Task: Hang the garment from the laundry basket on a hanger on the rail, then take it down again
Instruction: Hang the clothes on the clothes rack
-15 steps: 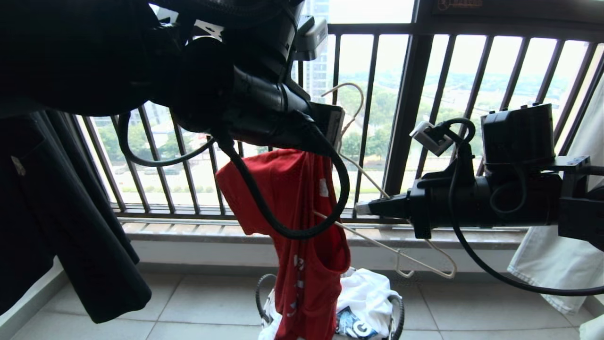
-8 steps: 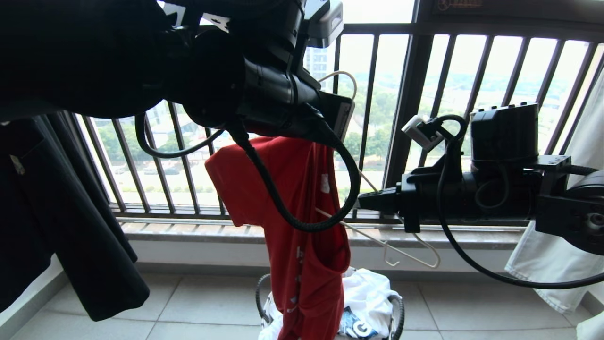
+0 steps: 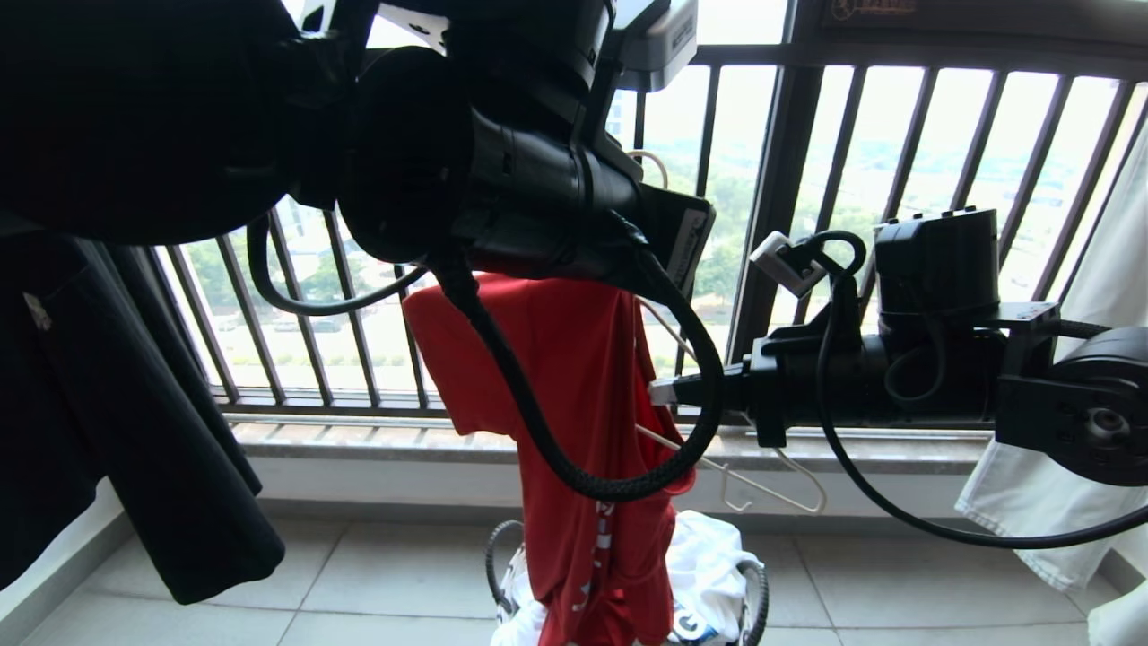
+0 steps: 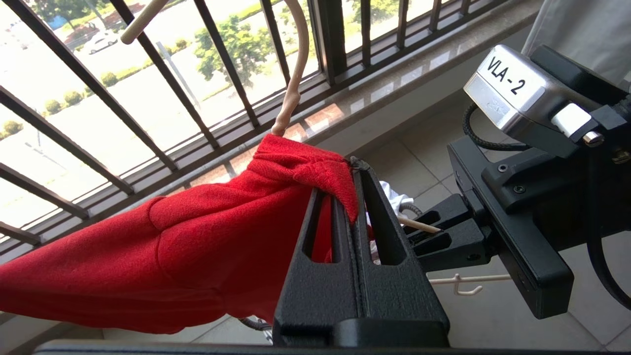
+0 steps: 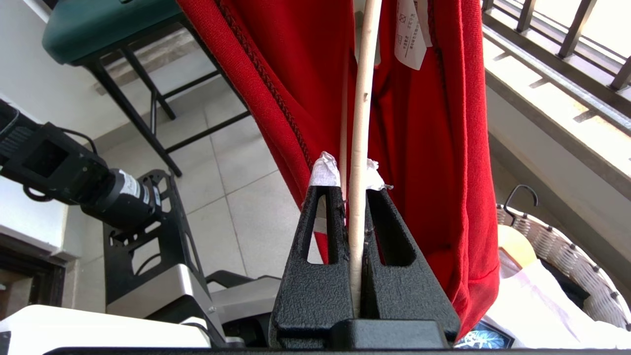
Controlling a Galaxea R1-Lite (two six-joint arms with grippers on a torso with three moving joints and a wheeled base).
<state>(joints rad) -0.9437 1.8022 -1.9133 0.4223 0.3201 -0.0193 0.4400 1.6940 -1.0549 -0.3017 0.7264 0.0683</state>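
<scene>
The garment (image 3: pixel 574 404) hangs lengthwise above the laundry basket (image 3: pixel 758 592), its collar pinched in your left gripper (image 4: pixel 352 175) at the top. Your right gripper (image 5: pixel 356 190) comes in level from the side, clamped on the hanger (image 5: pixel 362 98) wire. That wire runs up inside the shirt, one shoulder still sticking out.

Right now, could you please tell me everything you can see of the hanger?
The hanger is thin, cream-white wire with a curved hook on top and a small notch hook near one shoulder. It is tilted, partly threaded inside the red T-shirt. The right end effector is shut on one of its wire arms; the left end effector pinches the shirt just below the hook. Its free end pokes out toward the window ledge.
</scene>
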